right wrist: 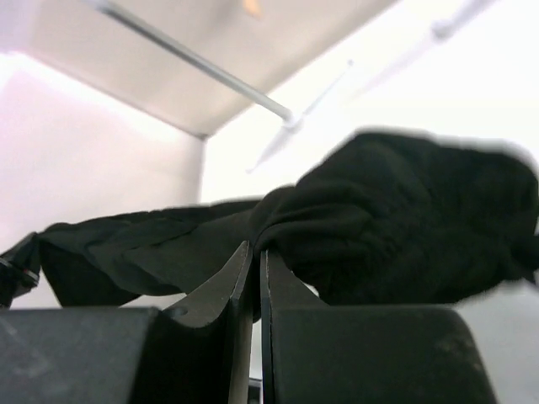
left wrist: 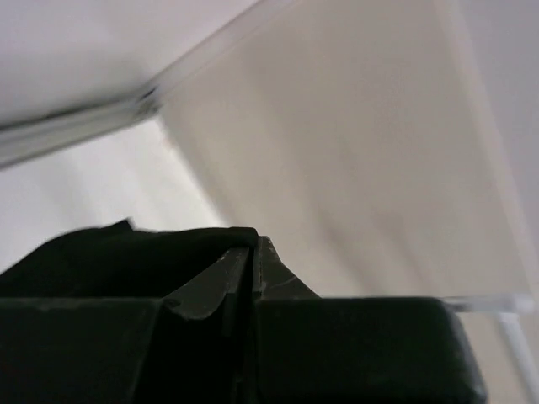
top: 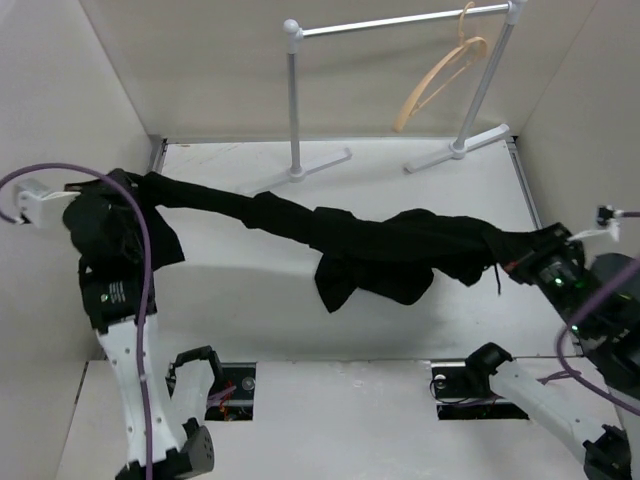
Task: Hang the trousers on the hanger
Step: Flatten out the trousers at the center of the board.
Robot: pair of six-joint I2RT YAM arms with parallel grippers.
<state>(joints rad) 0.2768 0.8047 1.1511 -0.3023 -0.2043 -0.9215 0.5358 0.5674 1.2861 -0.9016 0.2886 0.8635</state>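
The black trousers (top: 380, 245) hang stretched in the air between my two grippers, sagging in the middle above the table. My left gripper (top: 135, 190) is shut on one end of them at the far left; in the left wrist view (left wrist: 254, 244) black cloth lies against the closed jaws. My right gripper (top: 520, 258) is shut on the other end at the right; in the right wrist view (right wrist: 256, 252) the cloth (right wrist: 404, 227) bunches right at the closed jaws. The tan wooden hanger (top: 440, 80) hangs by its hook on the rail at the back right, apart from the trousers.
The white-and-silver garment rail (top: 400, 22) stands at the back on two posts with flat feet (top: 320, 165). Beige walls close in the left, back and right sides. Two openings in the near table edge (top: 230, 385) hold the arm bases.
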